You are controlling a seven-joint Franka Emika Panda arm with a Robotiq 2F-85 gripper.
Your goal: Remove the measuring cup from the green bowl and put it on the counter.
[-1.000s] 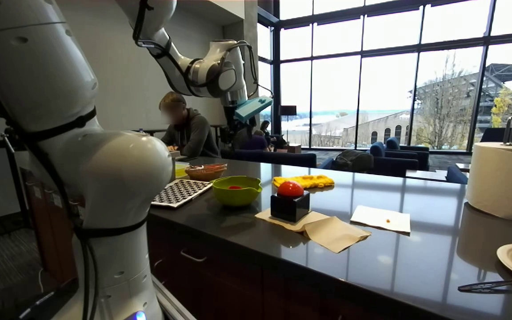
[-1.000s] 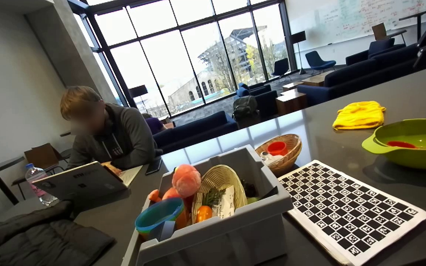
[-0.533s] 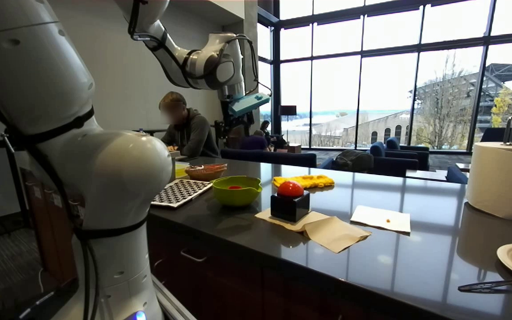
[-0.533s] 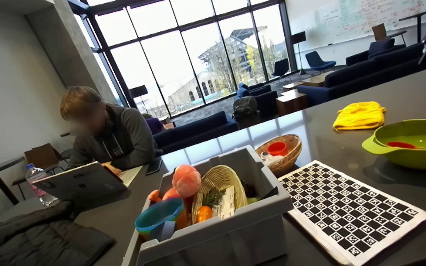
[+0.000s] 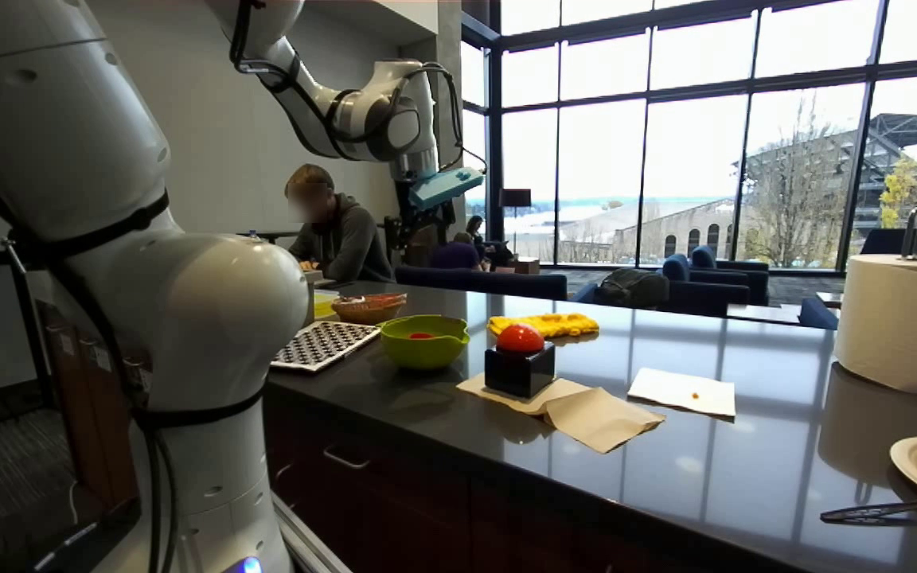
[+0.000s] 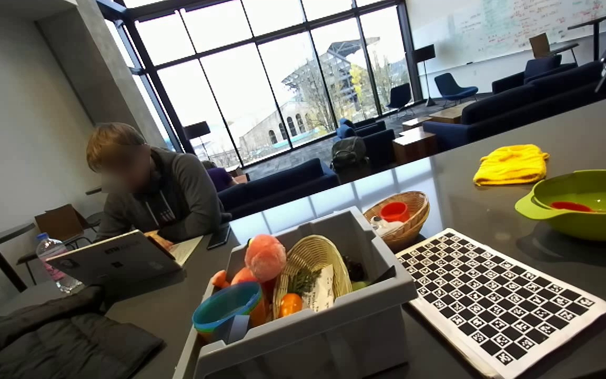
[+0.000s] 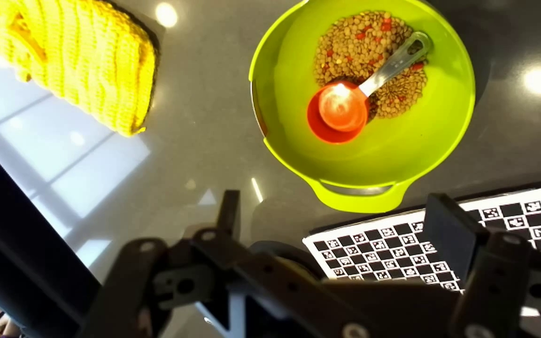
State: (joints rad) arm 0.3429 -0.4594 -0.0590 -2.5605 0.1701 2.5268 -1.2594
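The measuring cup [image 7: 338, 115] is red-orange with a silver metal handle. In the wrist view it lies in the green bowl [image 7: 421, 141], on brown lentil-like bits with red pieces. Its handle points to the upper right, against the bowl's inner wall. In both exterior views the bowl [image 5: 424, 356] [image 6: 597, 223] stands on the counter, with only a red part of the cup [image 5: 420, 336] [image 6: 571, 206] showing. My gripper [image 7: 336, 204] is open and empty, its fingers wide apart. In an exterior view it hangs high above the counter [image 5: 404, 231], beyond the bowl.
A checkered board [image 7: 383, 249] lies beside the bowl, with a yellow knit cloth [image 7: 78, 61] on the other side. A black box with a red dome [image 5: 520, 362] stands near the bowl. A wicker basket [image 6: 413, 223] and grey bin [image 6: 329, 326] stand farther along. A person [image 6: 161, 179] sits there.
Between one second and half a second ago, my arm and gripper rose slightly and shifted a little left in an exterior view. Since then they have hardly moved. The bowl and cup have not moved.
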